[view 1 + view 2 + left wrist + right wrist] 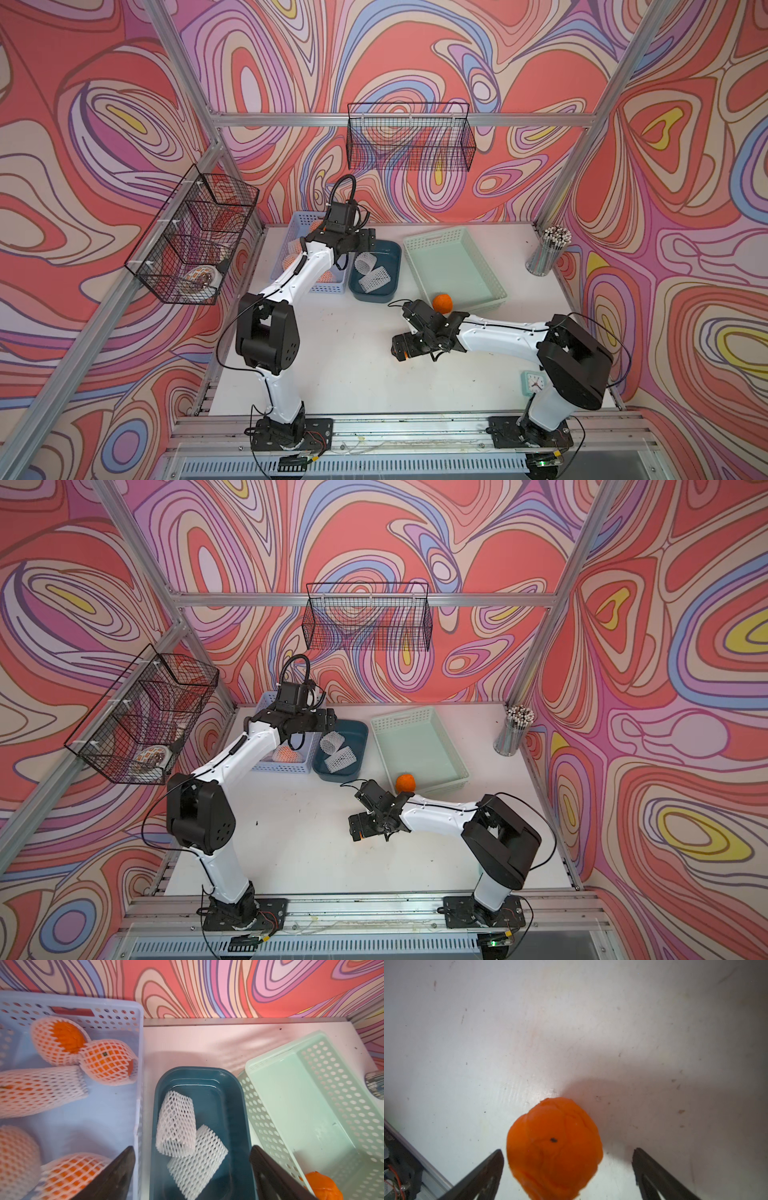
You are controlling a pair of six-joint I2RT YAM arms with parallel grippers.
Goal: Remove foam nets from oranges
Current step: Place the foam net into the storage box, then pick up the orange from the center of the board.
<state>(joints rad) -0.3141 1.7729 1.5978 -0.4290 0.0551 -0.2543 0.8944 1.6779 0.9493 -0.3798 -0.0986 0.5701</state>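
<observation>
Two empty white foam nets point(176, 1124) point(197, 1159) lie in the dark teal tray point(228, 1088). My left gripper point(192, 1151) hangs open just above them, holding nothing; it also shows over the tray's back edge in a top view point(365, 245). Several oranges in foam nets point(108, 1061) point(58, 1039) fill the pale blue basket point(139, 1043) beside the tray. A bare orange point(441, 302) sits by the front corner of the mint basket point(494, 291). In the right wrist view another bare orange point(554, 1147) sits between the wide-open fingers of my right gripper point(568, 1153), nearer one finger, not clamped.
Two black wire baskets hang on the frame, one at the back point(409, 137) and one at the left point(191, 237). A cup of sticks point(548, 249) stands at the back right corner. A small mint clock point(533, 381) sits by the right arm's base.
</observation>
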